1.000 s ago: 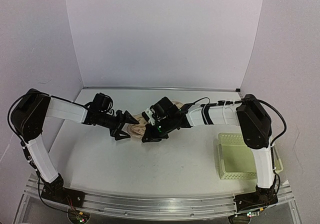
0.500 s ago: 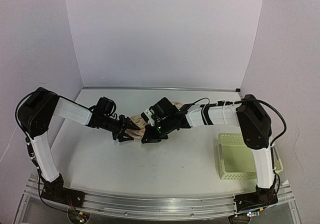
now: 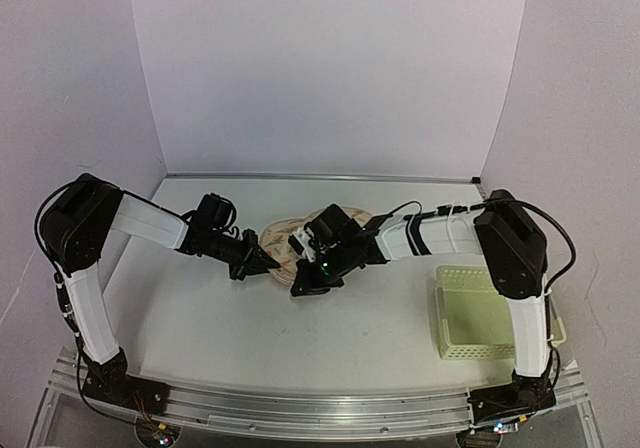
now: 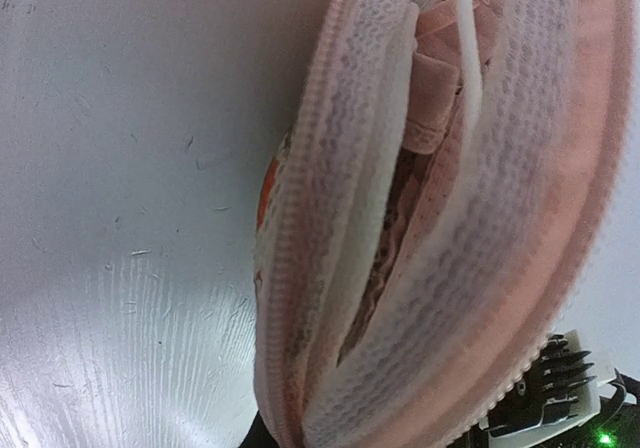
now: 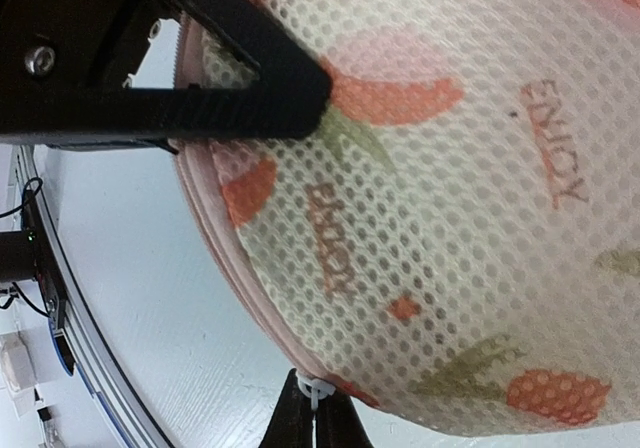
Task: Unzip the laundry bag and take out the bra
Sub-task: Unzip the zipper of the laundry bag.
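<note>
Presently one laundry bag [image 5: 450, 198], gaping, one bra [image 4: 435, 88] inside. Left gripper [image 3: 264, 261] clamps its rim; right gripper [image 5: 312, 415] pinches the zip pull [image 5: 316, 392]

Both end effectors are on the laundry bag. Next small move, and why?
Probably draw the right end effector a little further along the edge of the laundry bag. It looks shut on the white zip pull. The left end effector pinches the bag's rim to brace it, and the zip gapes only partly, with the bra showing inside.
</note>
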Robot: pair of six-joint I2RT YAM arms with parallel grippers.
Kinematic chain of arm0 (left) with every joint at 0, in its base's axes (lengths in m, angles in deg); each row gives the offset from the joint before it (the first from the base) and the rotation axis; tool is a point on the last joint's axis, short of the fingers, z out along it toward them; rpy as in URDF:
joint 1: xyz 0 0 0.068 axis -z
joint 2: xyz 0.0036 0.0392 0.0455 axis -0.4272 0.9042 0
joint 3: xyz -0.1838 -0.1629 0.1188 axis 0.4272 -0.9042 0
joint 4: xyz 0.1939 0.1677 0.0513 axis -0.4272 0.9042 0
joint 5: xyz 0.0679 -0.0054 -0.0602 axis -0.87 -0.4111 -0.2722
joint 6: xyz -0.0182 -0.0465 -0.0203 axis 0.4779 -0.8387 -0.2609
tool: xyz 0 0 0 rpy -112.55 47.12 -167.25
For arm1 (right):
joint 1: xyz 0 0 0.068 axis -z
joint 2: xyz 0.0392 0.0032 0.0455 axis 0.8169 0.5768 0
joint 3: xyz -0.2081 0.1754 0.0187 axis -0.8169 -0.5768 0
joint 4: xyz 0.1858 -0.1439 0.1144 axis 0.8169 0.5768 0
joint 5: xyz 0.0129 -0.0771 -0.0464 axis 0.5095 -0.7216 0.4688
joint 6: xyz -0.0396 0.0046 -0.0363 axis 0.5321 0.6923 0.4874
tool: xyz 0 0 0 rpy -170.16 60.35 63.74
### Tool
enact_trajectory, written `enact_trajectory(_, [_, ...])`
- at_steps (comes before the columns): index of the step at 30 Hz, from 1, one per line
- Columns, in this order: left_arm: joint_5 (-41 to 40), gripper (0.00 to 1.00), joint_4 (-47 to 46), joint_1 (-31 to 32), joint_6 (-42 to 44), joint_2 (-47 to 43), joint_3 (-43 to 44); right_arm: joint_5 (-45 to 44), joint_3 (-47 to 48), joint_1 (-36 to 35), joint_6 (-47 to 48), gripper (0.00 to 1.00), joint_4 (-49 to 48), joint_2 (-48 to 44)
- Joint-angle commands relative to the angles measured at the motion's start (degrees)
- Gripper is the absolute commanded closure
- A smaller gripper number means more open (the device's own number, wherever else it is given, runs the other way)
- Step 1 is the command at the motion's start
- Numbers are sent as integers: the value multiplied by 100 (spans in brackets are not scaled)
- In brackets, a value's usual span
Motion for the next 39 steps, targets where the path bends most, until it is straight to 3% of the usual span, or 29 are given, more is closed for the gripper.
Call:
enact_trajectory(1, [48, 100, -209, -45, 52, -79, 273, -241, -275, -48, 102, 100, -33, -591])
enact_trajectory(13, [128, 100, -76, -45, 336, -170, 363, -1011, -933, 186, 10, 100, 3, -963])
enact_trajectory(30, [-14, 100, 243, -45, 606, -468, 304, -1089, -1103, 460, 31, 100, 3, -1082])
enact_trajectory(35, [-92, 100, 259, -45, 606, -506, 286, -823, -1114, 463, -33, 90, -135, -1181])
enact_trajectory(39, [-139, 100, 258, -41, 602, -524, 246, -837, -1179, 458, -39, 74, -155, -1404])
